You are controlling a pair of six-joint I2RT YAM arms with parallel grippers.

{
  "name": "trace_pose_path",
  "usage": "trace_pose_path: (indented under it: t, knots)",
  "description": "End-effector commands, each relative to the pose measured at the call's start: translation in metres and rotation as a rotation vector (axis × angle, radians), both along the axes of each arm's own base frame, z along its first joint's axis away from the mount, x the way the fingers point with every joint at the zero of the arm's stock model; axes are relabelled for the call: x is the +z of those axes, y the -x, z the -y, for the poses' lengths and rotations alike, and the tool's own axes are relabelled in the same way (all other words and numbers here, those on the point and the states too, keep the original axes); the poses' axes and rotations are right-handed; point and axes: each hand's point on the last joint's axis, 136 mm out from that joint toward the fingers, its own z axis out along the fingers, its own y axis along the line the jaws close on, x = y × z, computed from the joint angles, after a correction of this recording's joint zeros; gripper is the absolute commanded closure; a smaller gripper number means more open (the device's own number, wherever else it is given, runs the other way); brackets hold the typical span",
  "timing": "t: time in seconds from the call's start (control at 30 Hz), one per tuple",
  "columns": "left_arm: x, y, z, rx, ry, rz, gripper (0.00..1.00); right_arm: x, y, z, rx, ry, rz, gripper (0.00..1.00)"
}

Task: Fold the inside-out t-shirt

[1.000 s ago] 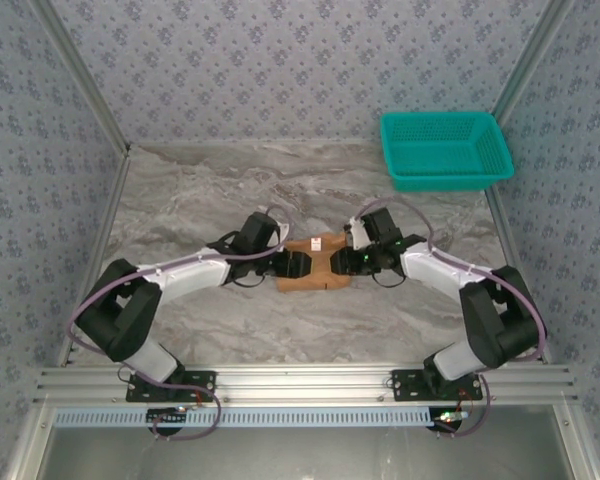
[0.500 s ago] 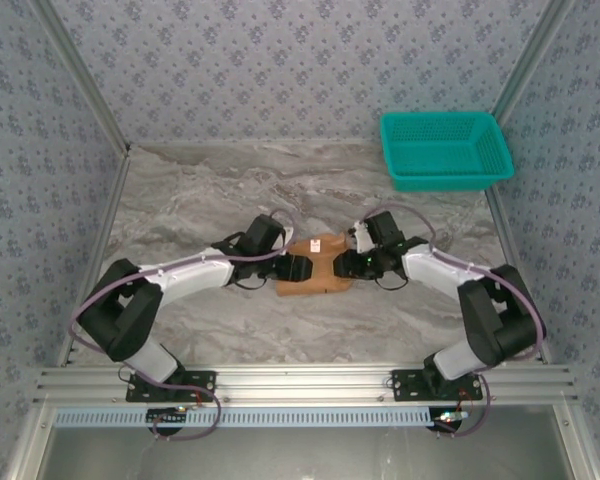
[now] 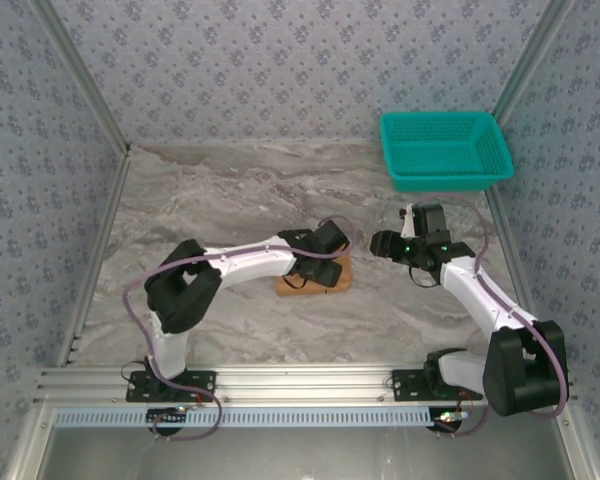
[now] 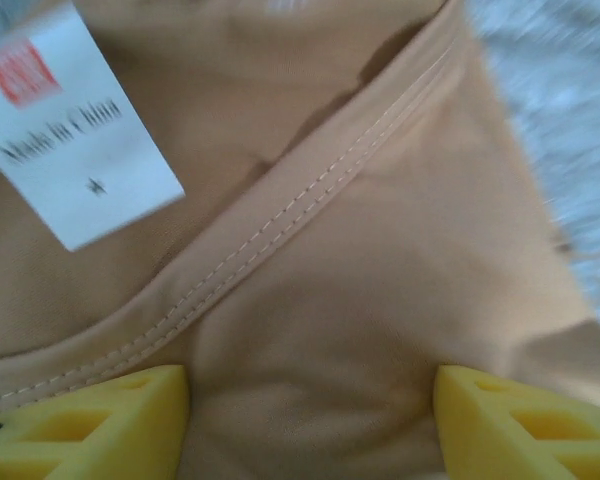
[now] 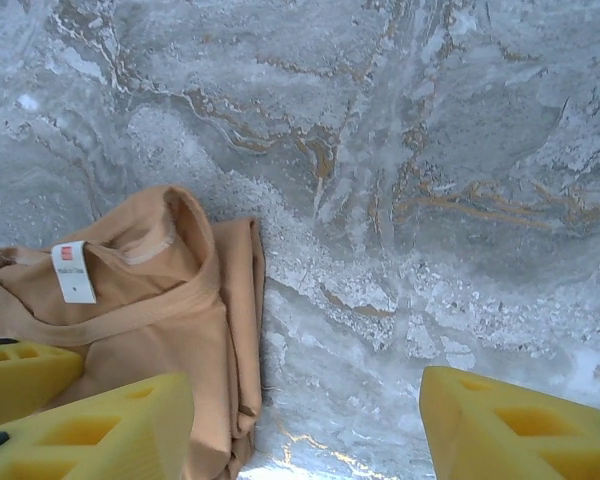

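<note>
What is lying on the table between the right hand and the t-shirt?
Nothing. In the top view, only bare marble table lies between the right hand and the t-shirt.

Seen from above, the left arm [image 3: 250, 262] covers the upper part of the inside-out t-shirt [image 3: 342, 280], so its outline cannot be fully made out. In the left wrist view the white label [image 4: 75, 130] is blurred and clipped at the top, and the left end effector [image 4: 310, 425] has its yellow fingers [image 4: 90, 425] cut by the bottom edge. In the right wrist view the shirt runs off the left and bottom edges, its label too small to read.
</note>
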Motion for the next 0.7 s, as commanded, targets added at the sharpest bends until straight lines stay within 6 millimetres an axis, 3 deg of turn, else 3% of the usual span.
trace_pose_path:
  t: [0.0, 0.17, 0.27, 0.37, 0.57, 0.67]
  knots:
    - [-0.009, 0.001, -0.027, 0.001, -0.133, -0.012, 0.35, -0.012, 0.006, 0.004, -0.005, 0.017, -0.03, 0.37]
    - [-0.021, -0.015, -0.074, -0.046, -0.226, -0.017, 0.35, -0.013, 0.004, 0.002, 0.0, 0.009, -0.026, 0.37]
    - [-0.023, -0.037, -0.114, -0.062, -0.3, -0.002, 0.34, -0.011, 0.001, 0.001, -0.005, 0.004, -0.02, 0.37]
    - [-0.018, -0.074, -0.158, -0.02, -0.376, 0.033, 0.33, -0.009, -0.004, -0.004, -0.004, -0.021, -0.017, 0.37]
    - [0.03, -0.168, -0.241, 0.201, -0.403, 0.162, 0.3, 0.003, -0.01, -0.018, 0.032, -0.042, -0.017, 0.37]
    - [0.065, -0.185, -0.255, 0.283, -0.349, 0.211, 0.29, 0.008, -0.009, -0.022, 0.044, -0.032, -0.004, 0.36]
